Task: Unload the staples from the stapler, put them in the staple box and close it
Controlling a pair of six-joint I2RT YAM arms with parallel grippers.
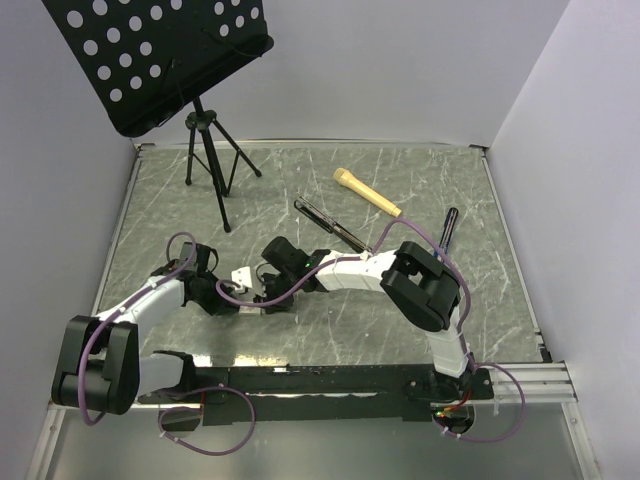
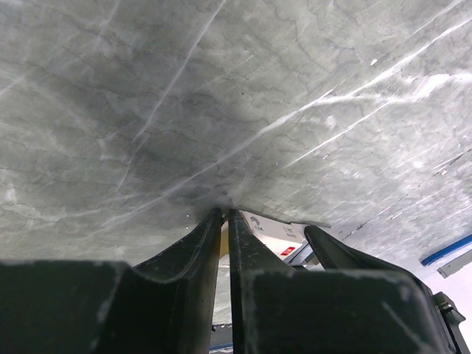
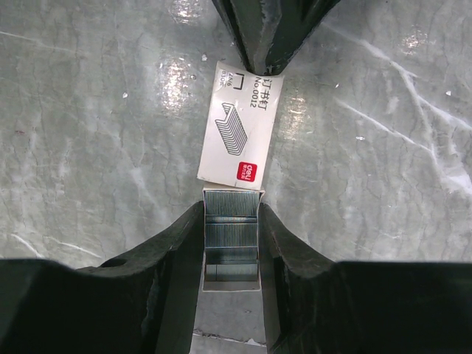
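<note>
Right hand (image 3: 230, 215) clamping staple tray (image 3: 231, 247), left hand (image 2: 225, 215) pinching box sleeve (image 3: 237, 125).

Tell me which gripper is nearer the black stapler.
Right. In the top view the stapler lies beyond and right of both. The right gripper holds the staple box at the end on the stapler's side; the left gripper pinches the opposite end, farther away.

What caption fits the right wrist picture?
The right gripper clamps a tray of silvery staples; left gripper pinches its white cardboard box.
</note>
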